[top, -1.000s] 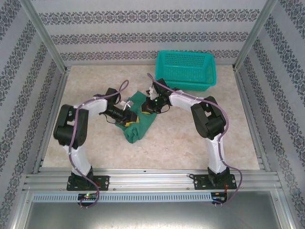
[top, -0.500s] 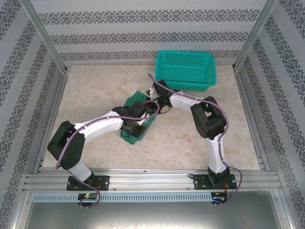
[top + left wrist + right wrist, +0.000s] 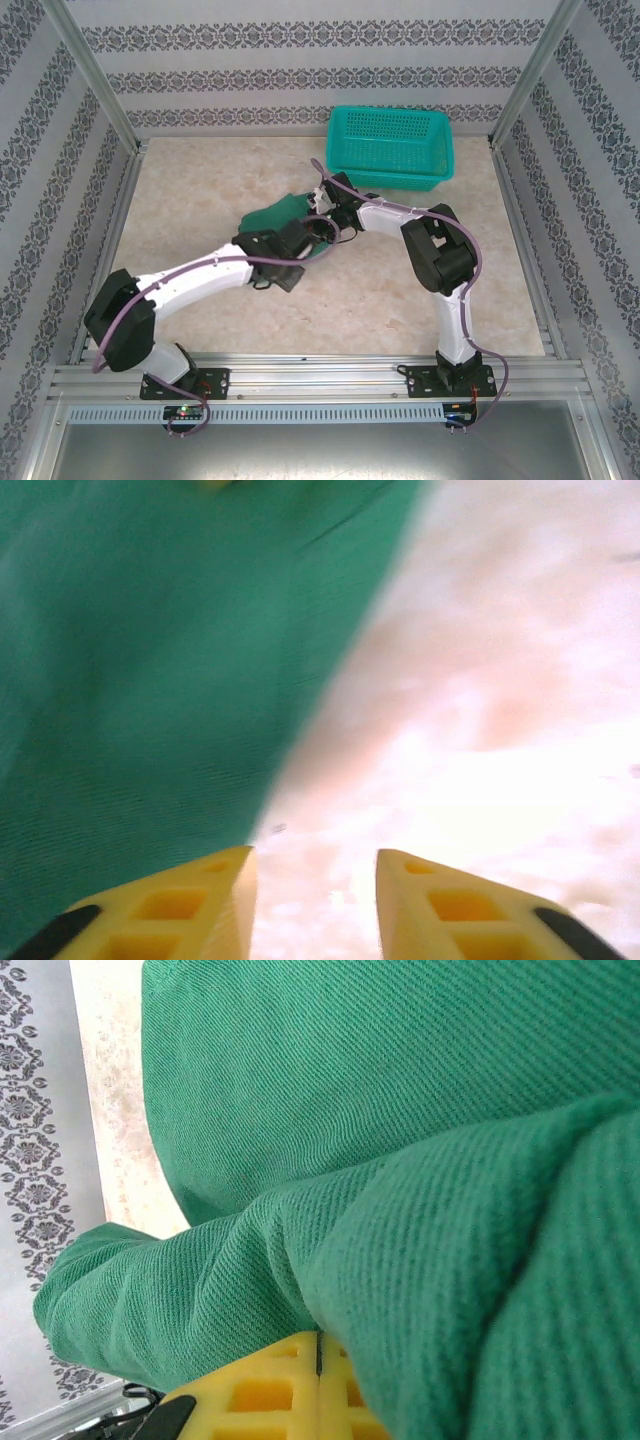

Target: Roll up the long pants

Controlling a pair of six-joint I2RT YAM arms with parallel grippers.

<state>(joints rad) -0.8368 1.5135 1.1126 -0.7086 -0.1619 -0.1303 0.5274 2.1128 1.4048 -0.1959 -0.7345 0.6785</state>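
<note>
Two fingers of my left gripper (image 3: 315,870) stand apart over bare table (image 3: 480,710), just beside the long pants (image 3: 150,680) edge; my right gripper (image 3: 318,1352) is clenched on their fold.

Both your arms are built alike: the white-shelled left arm (image 3: 195,283) and right arm (image 3: 452,320) have bulky black joint housings, a loose purple cable (image 3: 192,268) looping along each, and a black base plate (image 3: 185,383). Your left end effector (image 3: 315,868) and right end effector (image 3: 318,1352) have blocky yellow plastic fingers (image 3: 190,910) with square cut-outs.
</note>
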